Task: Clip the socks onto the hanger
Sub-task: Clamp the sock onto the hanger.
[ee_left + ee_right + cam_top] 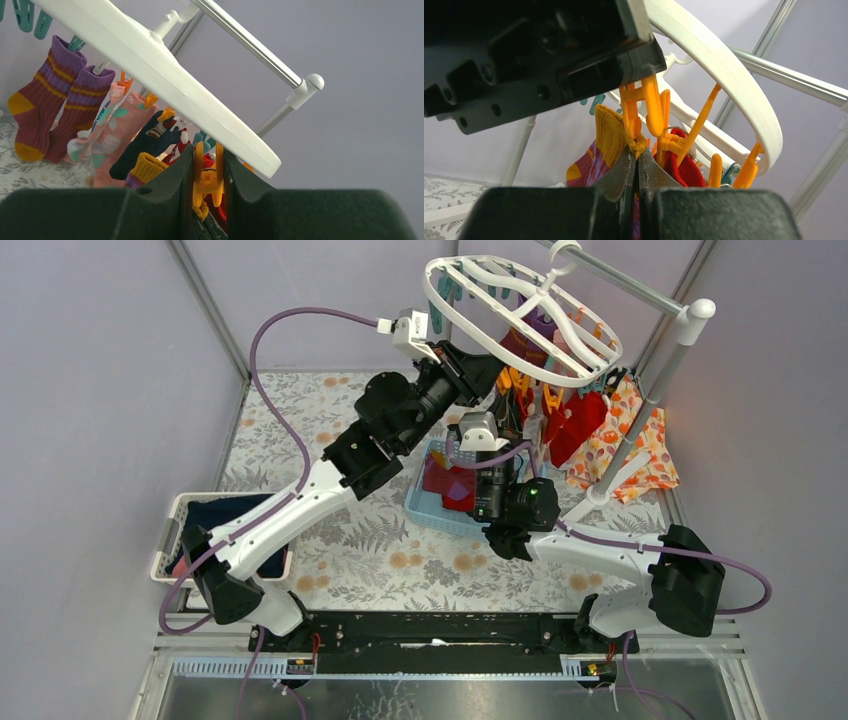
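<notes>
The white oval hanger (480, 260) hangs from the rack at the back, with several socks clipped under it. My left gripper (208, 160) is shut on an orange clip (207, 180) under the hanger's rim (165, 70), squeezing its handles. My right gripper (638, 159) is shut on a maroon and purple sock with a mustard cuff (610, 132). It holds the cuff up against the lower end of that clip (633, 107). The cuff also shows in the left wrist view (147, 167). Maroon striped socks (42, 105), pink socks (115, 130), a navy sock (145, 145) and a red sock (681, 167) hang clipped.
A blue basket (425, 505) holding red socks sits under my right wrist. A white basket (170, 530) with navy and pink cloth stands at the left. The grey rack pole (655, 390) and an orange floral cloth (620, 445) are at the right. My left arm's body (534, 55) is just above the right gripper.
</notes>
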